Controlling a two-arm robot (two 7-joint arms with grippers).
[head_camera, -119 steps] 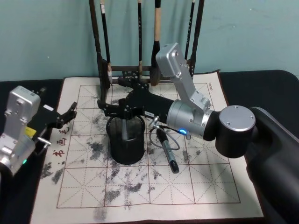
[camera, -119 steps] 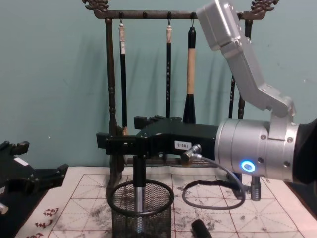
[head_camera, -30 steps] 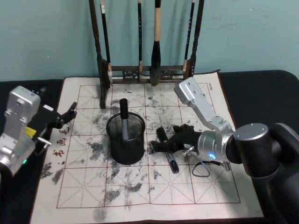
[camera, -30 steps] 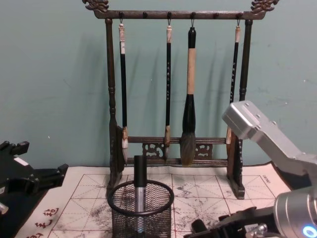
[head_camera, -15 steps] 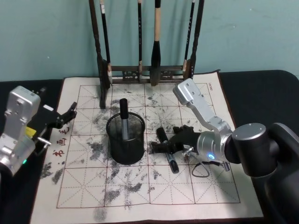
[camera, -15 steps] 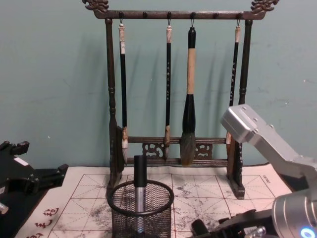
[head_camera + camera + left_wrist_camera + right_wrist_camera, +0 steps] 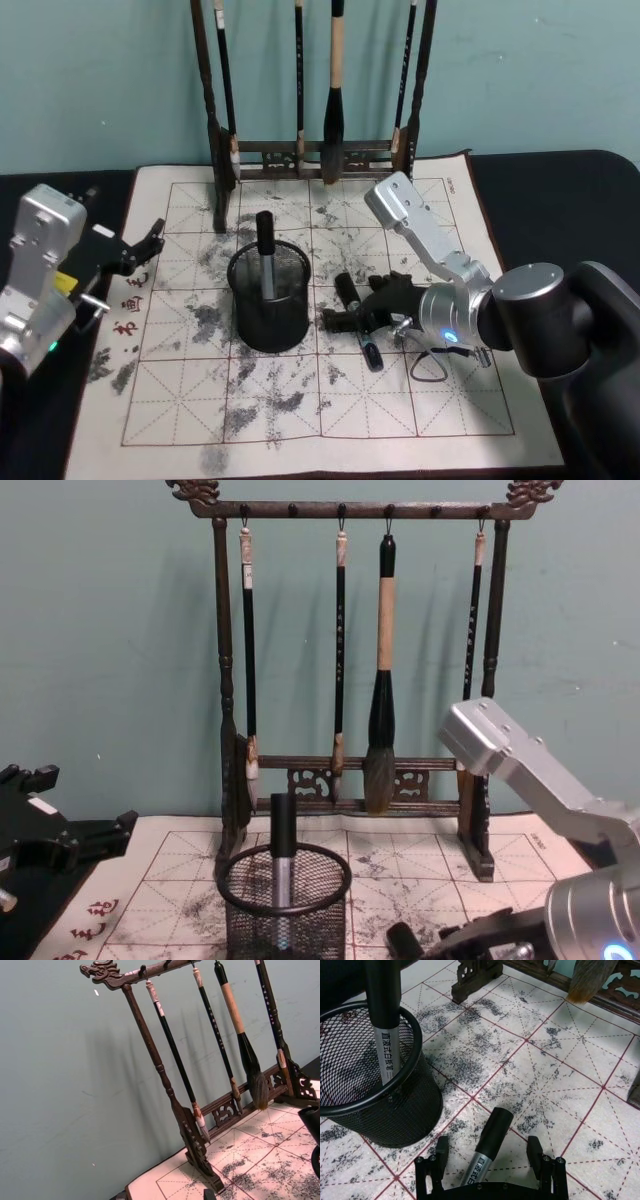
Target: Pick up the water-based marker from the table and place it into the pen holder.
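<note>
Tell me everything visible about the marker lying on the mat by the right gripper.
The marker is a slim cylinder with a glossy black cap and a grey barrel printed with dark characters. It lies flat on the ink-stained grid mat, beside the pen holder but apart from it. Its cap points toward the brush rack. The open right gripper straddles the barrel, its fingers either side and not touching it.

marker (image 7: 492,1135) lying right of pen holder (image 7: 285,915): rear half hidden under right gripper (image 7: 487,1147). pen holder base cut off by chest view's bottom edge.
</note>
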